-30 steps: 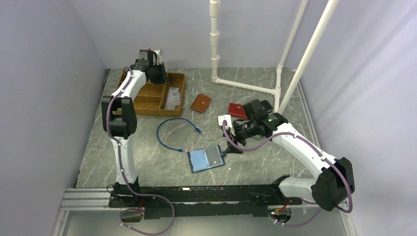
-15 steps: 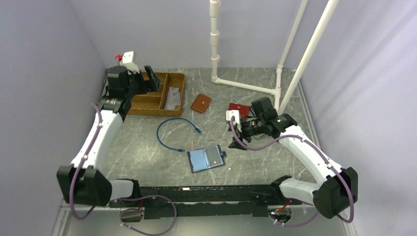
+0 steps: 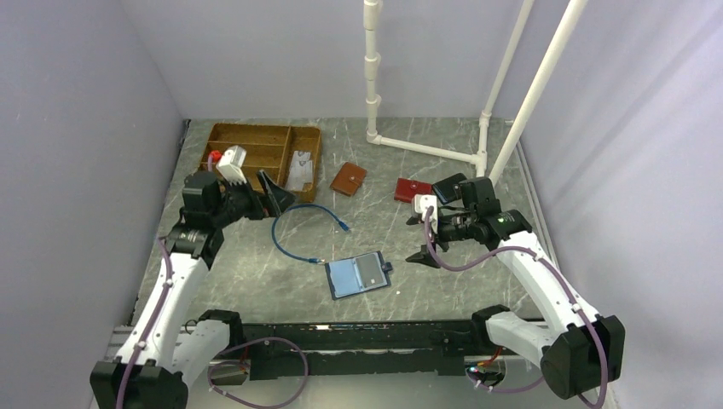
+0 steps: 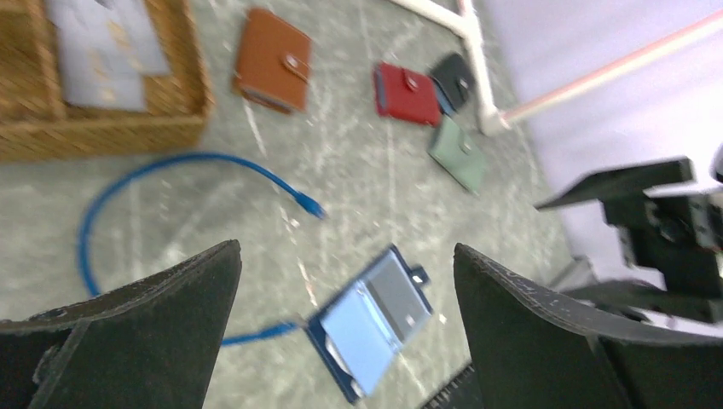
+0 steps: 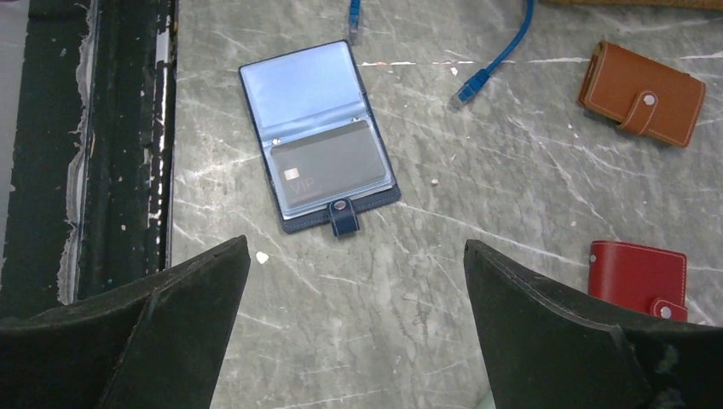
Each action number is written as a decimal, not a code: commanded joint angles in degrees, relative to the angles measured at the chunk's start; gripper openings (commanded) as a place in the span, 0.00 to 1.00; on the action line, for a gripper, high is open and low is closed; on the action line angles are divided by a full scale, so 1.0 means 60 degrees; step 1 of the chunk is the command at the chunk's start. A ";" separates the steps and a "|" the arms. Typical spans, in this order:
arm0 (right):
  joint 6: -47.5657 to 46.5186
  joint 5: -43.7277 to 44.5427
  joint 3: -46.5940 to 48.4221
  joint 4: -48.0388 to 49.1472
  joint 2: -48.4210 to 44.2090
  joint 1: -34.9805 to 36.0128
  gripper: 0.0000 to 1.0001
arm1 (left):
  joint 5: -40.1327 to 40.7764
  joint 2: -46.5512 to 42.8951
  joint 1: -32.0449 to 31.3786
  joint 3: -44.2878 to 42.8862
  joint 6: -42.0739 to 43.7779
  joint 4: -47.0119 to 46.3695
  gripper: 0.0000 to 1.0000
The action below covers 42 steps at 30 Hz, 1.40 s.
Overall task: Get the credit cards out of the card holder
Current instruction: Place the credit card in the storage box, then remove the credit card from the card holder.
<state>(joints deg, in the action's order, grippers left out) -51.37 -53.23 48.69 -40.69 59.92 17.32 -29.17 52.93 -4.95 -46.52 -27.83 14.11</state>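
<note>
Grey worktop [image 3: 256, 268]: card holder [image 5: 317, 136] open, left tool [image 4: 345, 249] and right tool [image 5: 355, 245] wide, empty. Its dark card [image 5: 331, 166] looks thin, slick; we'd pinch an edge.

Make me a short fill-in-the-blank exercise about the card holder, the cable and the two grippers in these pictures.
1. The dark card inside the card holder is printed with the letters ___.
2. The cable lying on the table near the wooden tray is coloured ___.
3. The left gripper and the right gripper both stand ___, holding nothing.

Missing words: VIP; blue; open.
</note>
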 commanded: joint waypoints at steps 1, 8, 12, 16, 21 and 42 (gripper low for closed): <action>-0.1018 -0.1275 -0.0326 -0.0055 -0.0275 -0.0335 0.99 | -0.1884 -0.0863 -0.0003 0.0851 -0.1229 -0.0751 1.00; -0.1164 -0.1607 -0.0450 -0.0182 -0.0188 -0.0784 0.99 | -0.1895 -0.1719 -0.0766 0.1768 -0.1861 -0.0730 1.00; -0.1064 -0.1697 -0.0672 0.0016 -0.0289 -0.0934 1.00 | -0.0810 -0.1747 -0.2133 0.1960 -0.1843 -0.0552 0.99; -0.1017 -0.1698 -0.0688 -0.0011 -0.0090 -0.0939 1.00 | 0.0322 -0.1535 -0.3627 0.2138 -0.1882 -0.0627 1.00; -0.0919 -0.1571 -0.0674 0.0028 0.0085 -0.0939 1.00 | 0.0883 -0.1093 -0.4565 0.2515 -0.2061 -0.1483 1.00; -0.0695 -0.0961 -0.0775 0.0317 0.0869 -0.0748 1.00 | 0.1229 0.0327 -0.5456 0.4193 -0.3317 -0.5133 1.00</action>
<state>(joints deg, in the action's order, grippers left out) -55.07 -58.50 44.42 -40.62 64.84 12.60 -22.57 54.98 -37.34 -21.82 -45.78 -10.33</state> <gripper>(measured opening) 0.993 0.994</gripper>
